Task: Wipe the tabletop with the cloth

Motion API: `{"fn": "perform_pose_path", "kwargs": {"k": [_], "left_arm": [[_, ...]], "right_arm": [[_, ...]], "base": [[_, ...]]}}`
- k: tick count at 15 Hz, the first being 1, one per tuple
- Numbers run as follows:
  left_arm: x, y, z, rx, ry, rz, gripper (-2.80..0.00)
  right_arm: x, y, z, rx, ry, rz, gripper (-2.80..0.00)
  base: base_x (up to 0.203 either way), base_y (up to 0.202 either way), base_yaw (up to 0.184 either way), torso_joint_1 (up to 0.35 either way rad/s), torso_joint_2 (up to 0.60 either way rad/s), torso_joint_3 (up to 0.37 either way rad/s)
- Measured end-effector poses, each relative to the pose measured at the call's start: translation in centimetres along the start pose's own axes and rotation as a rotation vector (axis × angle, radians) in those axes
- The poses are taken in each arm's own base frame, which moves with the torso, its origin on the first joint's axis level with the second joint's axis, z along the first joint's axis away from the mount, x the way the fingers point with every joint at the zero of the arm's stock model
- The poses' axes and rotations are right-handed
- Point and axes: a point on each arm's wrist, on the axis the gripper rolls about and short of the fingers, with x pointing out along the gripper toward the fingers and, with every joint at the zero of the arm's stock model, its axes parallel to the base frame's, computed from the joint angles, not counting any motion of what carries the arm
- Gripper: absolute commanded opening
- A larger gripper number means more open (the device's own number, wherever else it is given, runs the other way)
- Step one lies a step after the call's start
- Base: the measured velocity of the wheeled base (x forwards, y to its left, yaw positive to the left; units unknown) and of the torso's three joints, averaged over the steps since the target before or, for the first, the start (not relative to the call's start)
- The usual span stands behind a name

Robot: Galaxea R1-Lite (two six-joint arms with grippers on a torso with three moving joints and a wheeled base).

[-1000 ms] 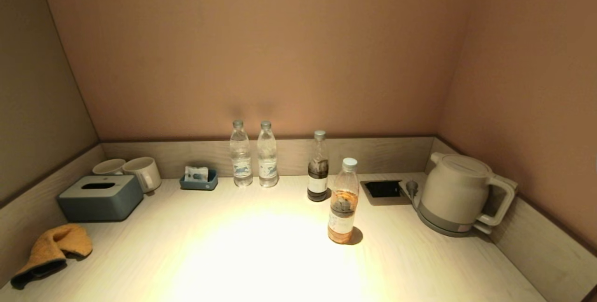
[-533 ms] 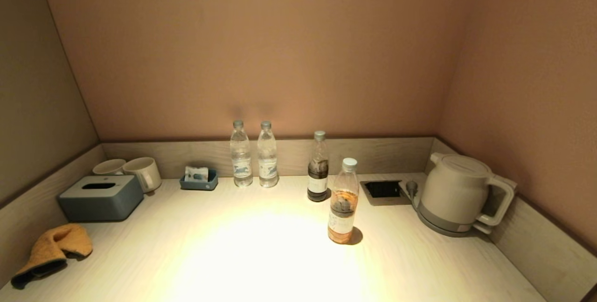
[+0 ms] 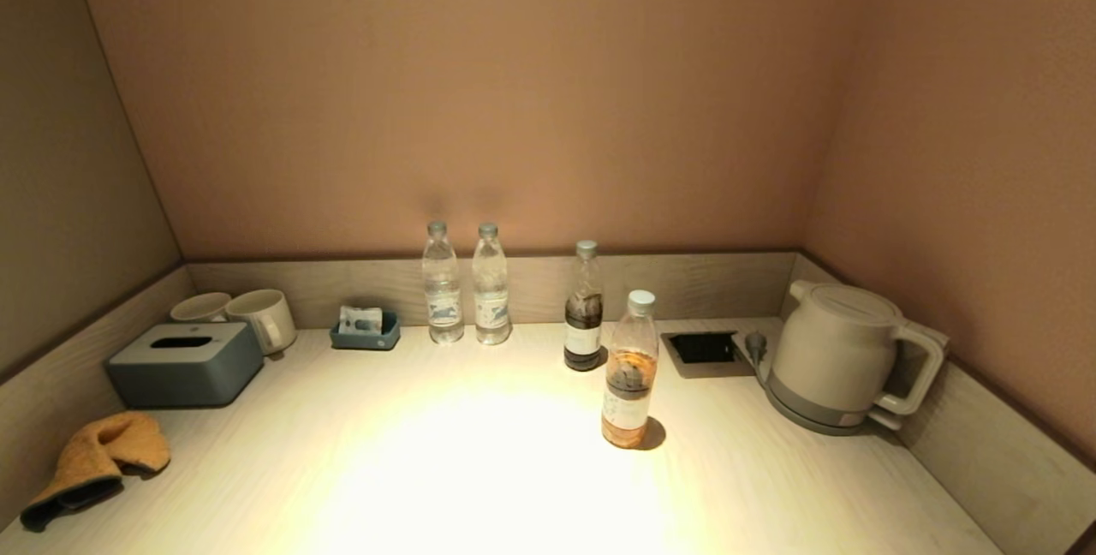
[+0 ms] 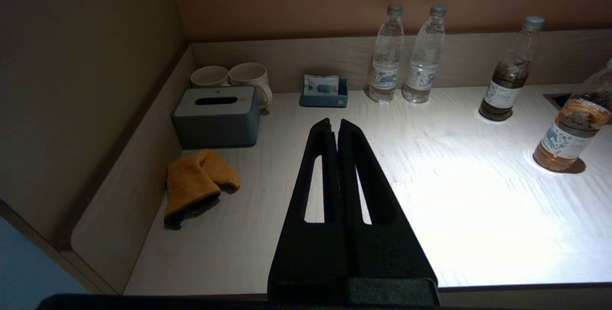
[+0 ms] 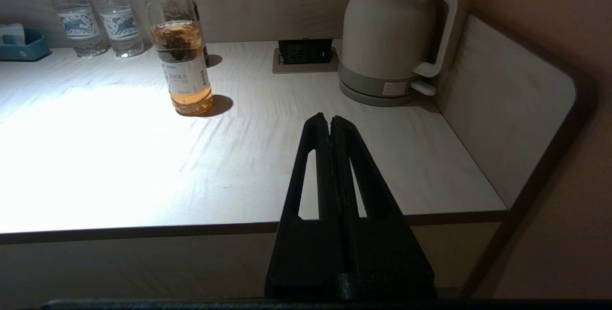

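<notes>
An orange cloth (image 3: 98,456) lies crumpled on the pale wooden tabletop (image 3: 479,469) at the front left, by the left wall. It also shows in the left wrist view (image 4: 196,181). My left gripper (image 4: 334,122) is shut and empty, held over the table's front edge, to the right of the cloth and apart from it. My right gripper (image 5: 330,118) is shut and empty, held over the front edge at the right side, short of the kettle. Neither gripper shows in the head view.
A grey tissue box (image 3: 184,362) and two mugs (image 3: 261,318) stand behind the cloth. A small blue tray (image 3: 366,332), two water bottles (image 3: 467,285), a dark bottle (image 3: 585,307), an amber bottle (image 3: 630,371), a socket recess (image 3: 704,348) and a white kettle (image 3: 843,358) stand farther right.
</notes>
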Motion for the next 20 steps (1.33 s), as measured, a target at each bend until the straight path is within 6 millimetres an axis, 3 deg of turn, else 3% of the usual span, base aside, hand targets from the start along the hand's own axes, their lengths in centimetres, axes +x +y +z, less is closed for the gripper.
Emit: {"fn": "perform_pose_path", "kwargs": {"k": [5, 11, 20], "left_arm": [[-1.8, -0.1, -1.3, 0.015, -0.096, -0.001, -2.80], [-3.8, 0.1, -2.6, 0.056, -0.441, 0.062, -2.80], [-6.0, 0.2, -7.9, 0.066, -0.544, 0.046, -2.80]], "right_arm": [[0.0, 0.0, 0.0, 0.000, 0.000, 0.000, -2.80], [0.0, 0.0, 0.0, 0.000, 0.000, 0.000, -2.80], [0.0, 0.0, 0.0, 0.000, 0.000, 0.000, -2.80]], "base": [[0.000, 0.000, 0.000, 0.000, 0.00, 0.000], [0.000, 0.000, 0.000, 0.000, 0.00, 0.000], [0.000, 0.000, 0.000, 0.000, 0.00, 0.000]]}}
